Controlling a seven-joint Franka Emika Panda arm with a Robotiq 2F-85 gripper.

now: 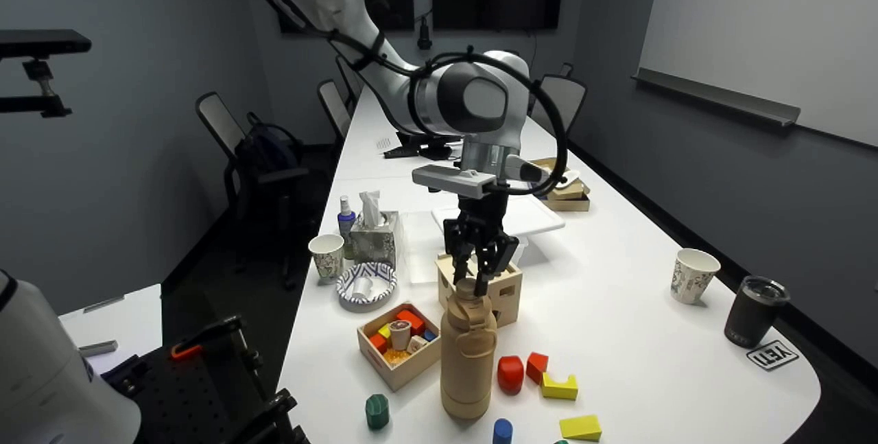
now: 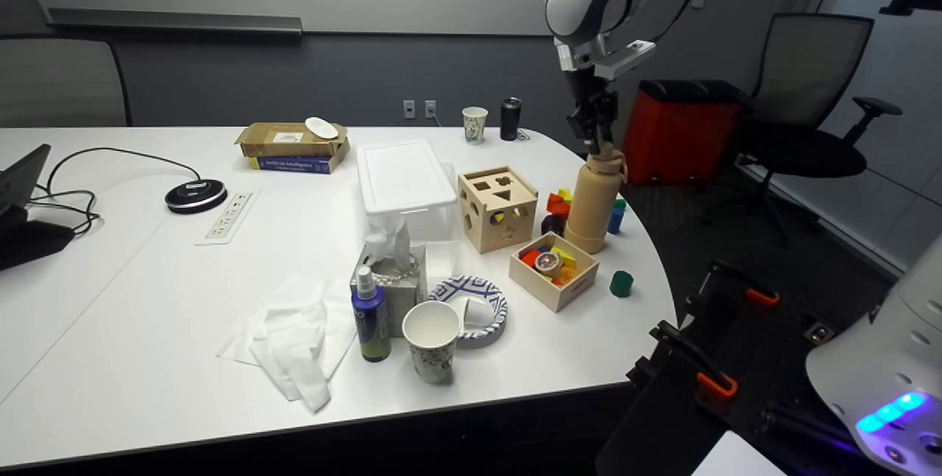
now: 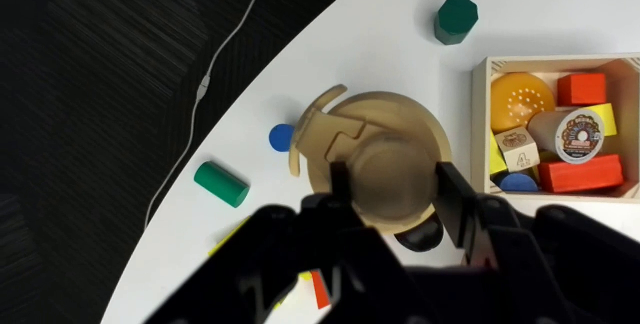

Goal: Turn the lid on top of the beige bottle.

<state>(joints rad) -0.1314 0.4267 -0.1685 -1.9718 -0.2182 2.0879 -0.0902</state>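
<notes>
The hand (image 1: 470,283) is pointing down over the beige bottle (image 1: 468,370) and is holding the lid (image 3: 392,174), its two fingers (image 3: 341,176) sitting narrow at the cap's width, one along each side. The lid is resting on top of the bottle, which is standing upright on the tabletop (image 1: 617,259) near the rounded edge. The bottle's carrying strap (image 3: 325,136) is jutting out from its upper part, on the side away from the wooden shape-sorting cube (image 2: 491,235).

Just beside the bottle, an open wooden tray (image 3: 481,128) is holding a coffee pod (image 3: 580,136), a block marked 4 (image 3: 518,149), a dotted orange piece (image 3: 522,101), red blocks (image 3: 580,174) and a blue round piece (image 3: 519,182). A green octagonal block (image 3: 456,19) is standing near the tray. A blue cylinder (image 1: 503,431) is standing close to the bottle, while a green cylinder (image 3: 221,184) is lying on its side nearby. Past the bottle, a red rounded block (image 1: 509,375) and a yellow arch block (image 1: 560,389) are resting.

In an exterior view, a white-lidded plastic bin (image 2: 406,176) is sitting beside the cube, and a blue-patterned bowl (image 2: 478,285) is holding a small white container (image 2: 478,313). A paper cup (image 2: 431,343), a spray bottle (image 2: 372,325) and a tissue box (image 2: 408,292) are standing together near that bowl.
</notes>
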